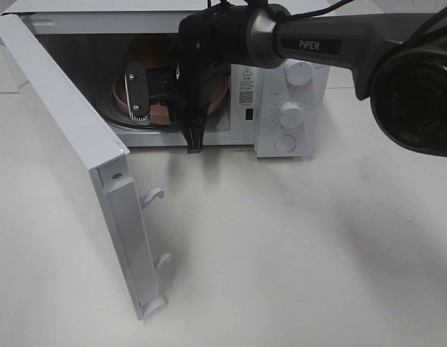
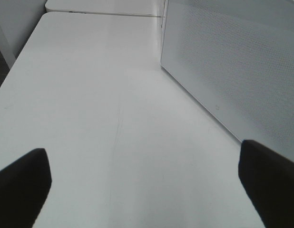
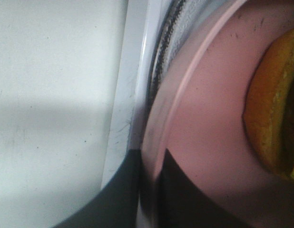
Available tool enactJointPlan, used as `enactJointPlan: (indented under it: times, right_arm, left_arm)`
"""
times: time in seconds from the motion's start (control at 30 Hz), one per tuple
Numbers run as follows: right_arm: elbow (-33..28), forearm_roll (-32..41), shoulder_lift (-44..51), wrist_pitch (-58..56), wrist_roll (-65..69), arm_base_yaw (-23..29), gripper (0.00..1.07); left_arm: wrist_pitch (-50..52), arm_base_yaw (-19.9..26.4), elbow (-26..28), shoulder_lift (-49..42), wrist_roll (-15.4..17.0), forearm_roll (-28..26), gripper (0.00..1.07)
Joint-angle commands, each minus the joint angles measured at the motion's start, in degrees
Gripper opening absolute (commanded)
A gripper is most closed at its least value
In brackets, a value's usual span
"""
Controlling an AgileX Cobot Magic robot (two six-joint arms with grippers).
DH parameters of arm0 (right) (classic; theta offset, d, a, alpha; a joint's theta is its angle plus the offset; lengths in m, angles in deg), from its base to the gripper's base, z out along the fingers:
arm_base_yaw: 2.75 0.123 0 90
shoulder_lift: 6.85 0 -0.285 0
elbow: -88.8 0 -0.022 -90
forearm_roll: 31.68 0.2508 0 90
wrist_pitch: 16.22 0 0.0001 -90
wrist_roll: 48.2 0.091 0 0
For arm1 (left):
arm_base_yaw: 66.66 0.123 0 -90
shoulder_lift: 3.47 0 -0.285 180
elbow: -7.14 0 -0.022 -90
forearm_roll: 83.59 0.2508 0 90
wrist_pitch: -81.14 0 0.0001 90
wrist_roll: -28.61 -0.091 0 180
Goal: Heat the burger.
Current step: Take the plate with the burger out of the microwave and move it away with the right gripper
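Right gripper (image 3: 148, 190) pinching pink plate (image 3: 204, 133) rim, burger (image 3: 273, 109) on it, inside open microwave (image 1: 288, 108). Left gripper (image 2: 144, 183) spread, empty. Remaining, likely: release, shut door (image 1: 71, 166), start.

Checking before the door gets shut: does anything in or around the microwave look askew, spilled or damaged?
Nothing stands out. The pink plate with the burger sits inside the microwave, its rim pinched by the right claw. The door hangs wide open. No spill or damage shows.
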Motion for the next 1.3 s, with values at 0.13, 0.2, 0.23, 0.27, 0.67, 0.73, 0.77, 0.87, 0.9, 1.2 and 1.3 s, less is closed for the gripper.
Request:
enactJointPlan:
  times: [0.13,0.2,0.23,0.27,0.67,0.73,0.77,0.87,0.9,1.2,1.3]
  right_arm:
    - [0.23,-0.34,0.23,-1.03,1.6,0.06,0.0]
    - [0.17,-0.52,0.74,-1.83,1.32,0.63,0.0]
    - [0.17,-0.52,0.74,-1.83,1.32,0.63,0.0]
    - [0.17,-0.92,0.92,-2.01,1.32,0.63,0.0]
    - [-0.23,0.17,3.21,-2.29,-1.09,2.06,0.0]
    - [-0.69,0.17,3.61,-2.01,-1.09,2.06,0.0]
    - [-2.06,0.46,4.18,-1.26,-1.66,2.29,0.0]
    - [-4.7,0.46,5.56,-0.34,-2.98,2.64,0.0]
    - [-5.9,0.46,6.13,0.11,-3.67,2.64,0.0]
    - [-14.5,0.34,11.69,5.9,-5.56,2.64,0.0]
    - [-17.7,0.34,13.69,8.77,-6.42,2.64,0.0]
  left_arm:
    - [0.74,0.0,-0.11,-0.46,0.23,-0.06,1.01]
    - [0.74,0.0,-0.11,-0.46,0.23,-0.06,1.01]
    - [0.74,0.0,-0.11,-0.46,0.23,-0.06,1.01]
    - [0.74,0.0,-0.11,-0.46,0.23,-0.06,1.01]
    - [0.74,0.0,-0.11,-0.46,0.23,-0.06,1.01]
    - [0.74,0.0,-0.11,-0.46,0.23,-0.06,1.01]
    - [0.74,0.0,-0.11,-0.46,0.23,-0.06,1.01]
    - [0.74,0.0,-0.11,-0.46,0.23,-0.06,1.01]
    - [0.74,0.0,-0.11,-0.46,0.23,-0.06,1.01]
    - [0.74,0.0,-0.11,-0.46,0.23,-0.06,1.01]
    - [0.74,0.0,-0.11,-0.46,0.23,-0.06,1.01]
